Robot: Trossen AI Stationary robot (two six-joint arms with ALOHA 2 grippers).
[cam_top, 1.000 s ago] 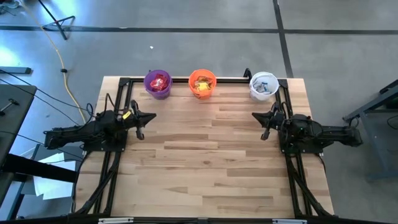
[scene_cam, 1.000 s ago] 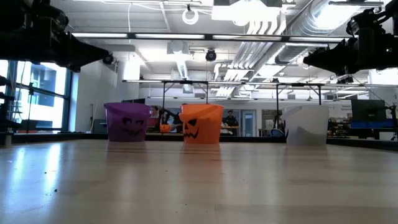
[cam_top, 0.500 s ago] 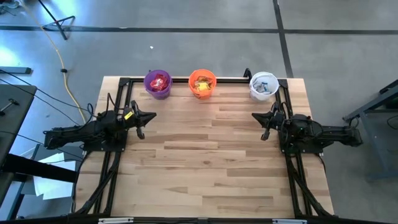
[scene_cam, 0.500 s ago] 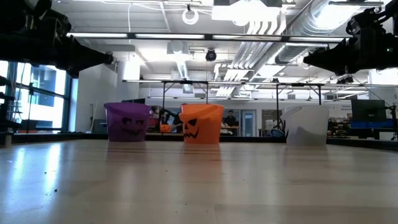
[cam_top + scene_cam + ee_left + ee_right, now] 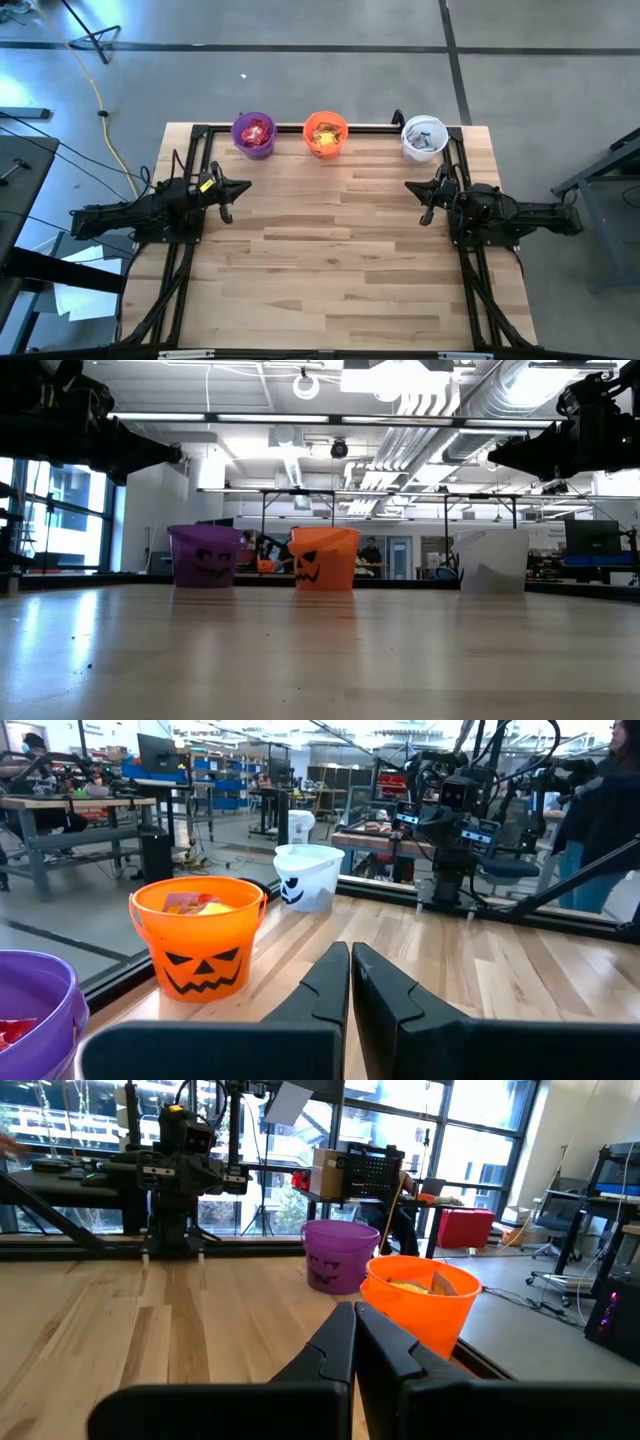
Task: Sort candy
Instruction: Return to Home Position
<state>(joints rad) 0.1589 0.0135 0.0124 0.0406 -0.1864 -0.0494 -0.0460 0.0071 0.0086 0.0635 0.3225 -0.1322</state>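
The candy sits inside three buckets standing along the table's far edge: red packets in the purple bucket (image 5: pixel 254 134), yellow packets in the orange bucket (image 5: pixel 325 134), blue-and-white bars in the white bucket (image 5: pixel 424 137). My left gripper (image 5: pixel 226 213) hovers over the table's left side, near the purple bucket, fingers shut (image 5: pixel 350 960) and holding nothing. My right gripper (image 5: pixel 425 213) hovers over the right side, below the white bucket, fingers shut (image 5: pixel 354 1318) and holding nothing. Both stay raised above the wood in the low view.
Black frame rails (image 5: pixel 190 180) run along the left, right and far edges of the wooden table (image 5: pixel 330 260). The middle and near part of the tabletop shows bare wood. People and workbenches are visible in the room beyond.
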